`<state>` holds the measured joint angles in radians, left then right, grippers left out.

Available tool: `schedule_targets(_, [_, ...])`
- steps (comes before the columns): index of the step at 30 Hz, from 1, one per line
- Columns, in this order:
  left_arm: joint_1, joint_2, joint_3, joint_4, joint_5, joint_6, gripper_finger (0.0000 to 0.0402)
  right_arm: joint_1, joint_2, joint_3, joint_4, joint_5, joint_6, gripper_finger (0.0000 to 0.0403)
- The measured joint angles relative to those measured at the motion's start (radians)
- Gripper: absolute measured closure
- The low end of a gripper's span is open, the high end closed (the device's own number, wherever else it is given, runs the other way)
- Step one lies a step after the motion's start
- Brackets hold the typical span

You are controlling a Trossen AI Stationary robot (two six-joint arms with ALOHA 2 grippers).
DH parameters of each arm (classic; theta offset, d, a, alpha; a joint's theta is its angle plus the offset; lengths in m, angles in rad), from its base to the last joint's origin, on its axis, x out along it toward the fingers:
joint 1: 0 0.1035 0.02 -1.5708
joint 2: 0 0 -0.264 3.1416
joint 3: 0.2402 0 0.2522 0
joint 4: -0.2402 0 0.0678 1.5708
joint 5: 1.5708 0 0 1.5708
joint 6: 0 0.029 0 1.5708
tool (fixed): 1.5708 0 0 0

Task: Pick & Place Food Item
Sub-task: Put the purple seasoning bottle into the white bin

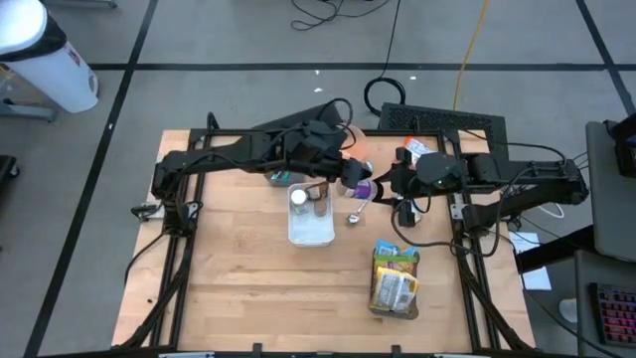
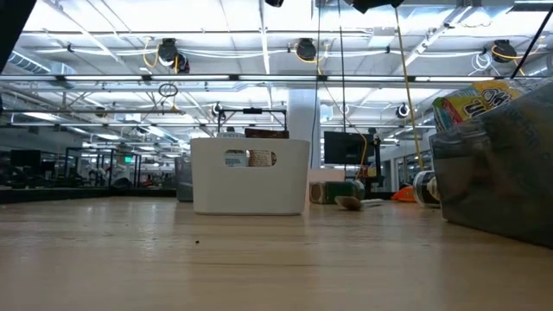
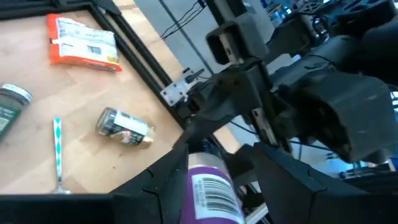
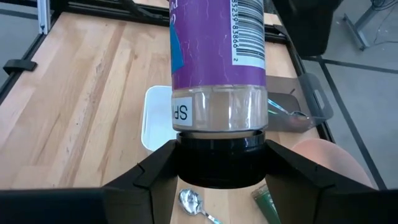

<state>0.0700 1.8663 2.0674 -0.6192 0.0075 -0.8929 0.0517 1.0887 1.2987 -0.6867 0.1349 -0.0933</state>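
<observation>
Above the table's middle, both grippers clamp one purple-labelled jar [image 4: 217, 68]: the right gripper [image 4: 217, 163] pinches its black lid end, the left gripper [image 3: 214, 171] its other end. Both arms reach inward, meeting at one o'clock from the white bin [image 1: 310, 227]

Purple-labelled jar [image 4: 217, 74] aloft between both hands

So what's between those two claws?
A purple-labelled jar, gripped at opposite ends by the left claw and right claw; the high view and both wrist views show it.
</observation>
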Motion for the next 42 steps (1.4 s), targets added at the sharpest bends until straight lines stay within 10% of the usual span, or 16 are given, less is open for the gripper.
schedule_targets(24, [0.08, 0.036, 0.0, -0.011, 0.183, -0.002, 0.0042, -0.122, -0.044, 0.0, -0.069, 0.0, -0.024, 0.0212])
schedule_targets(42, [0.1, 0.036, 0.0, -0.016, 0.177, 0.001, 0.0138, -0.145, -0.053, 0.0, -0.074, -0.005, -0.054, 0.0212])
